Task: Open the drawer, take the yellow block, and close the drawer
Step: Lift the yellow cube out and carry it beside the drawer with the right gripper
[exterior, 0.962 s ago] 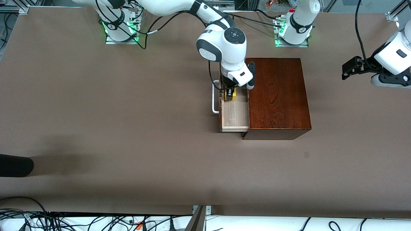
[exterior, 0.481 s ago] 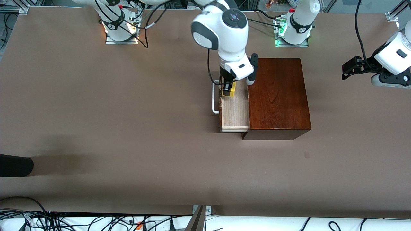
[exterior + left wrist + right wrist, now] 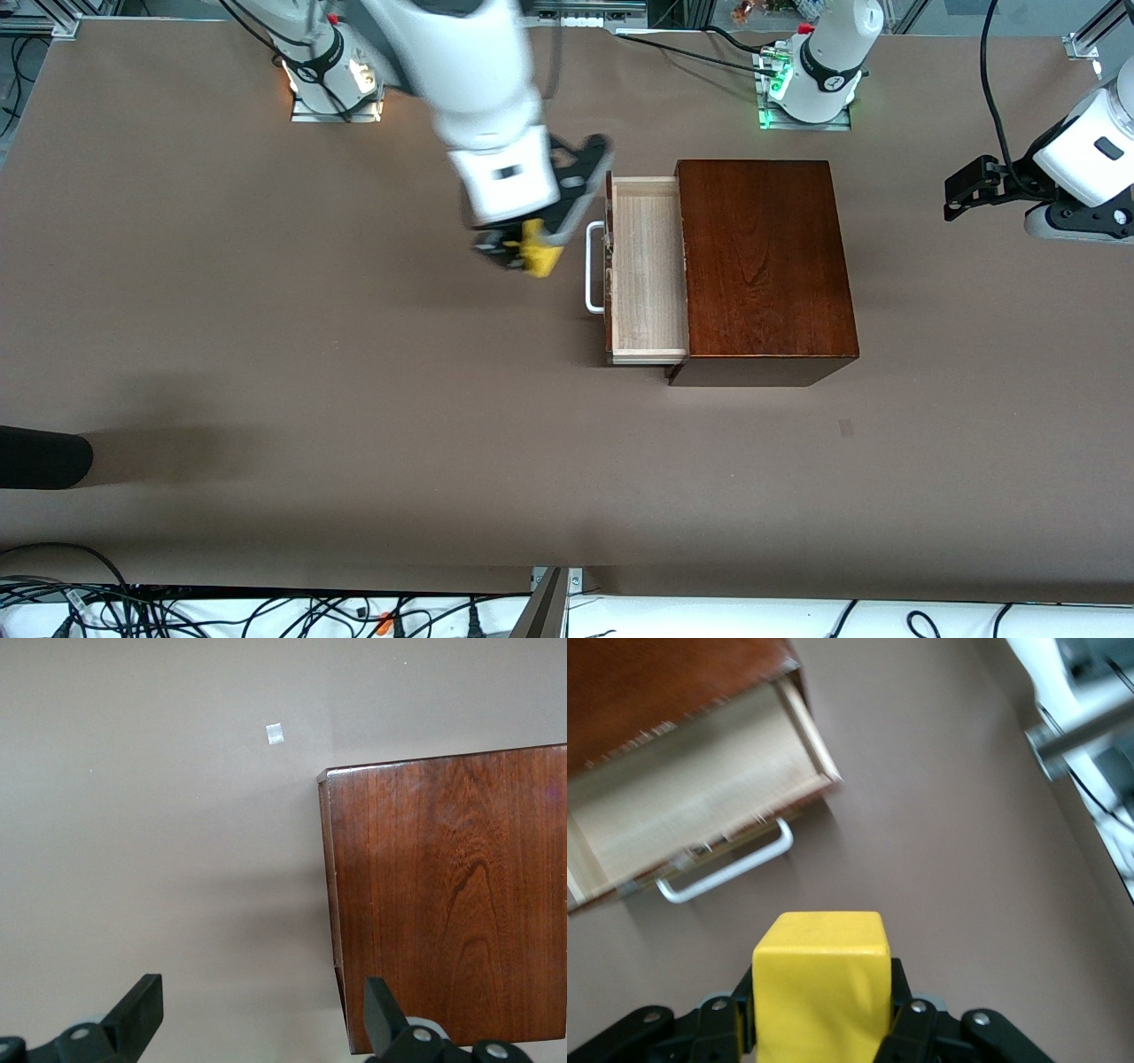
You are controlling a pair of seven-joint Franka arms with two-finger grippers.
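Observation:
My right gripper [image 3: 530, 252] is shut on the yellow block [image 3: 539, 254] and holds it in the air over bare table, beside the drawer's white handle [image 3: 593, 267]. The block fills the right wrist view [image 3: 820, 988] between the fingers. The drawer [image 3: 644, 270] is pulled out of the mahogany box [image 3: 762, 266] toward the right arm's end; its pale tray is empty. It also shows in the right wrist view [image 3: 691, 806]. My left gripper [image 3: 961, 189] is open and waits in the air past the box, at the left arm's end of the table.
The box's top shows in the left wrist view [image 3: 452, 895]. A small pale mark [image 3: 846, 427] lies on the brown table nearer to the front camera than the box. A dark object [image 3: 40, 456] juts in at the table's edge. Cables [image 3: 266, 611] lie along the near edge.
My right gripper lifted the yellow block out of the drawer and swung it away toward the right arm's end. The drawer tray is now empty. The left arm has not moved.

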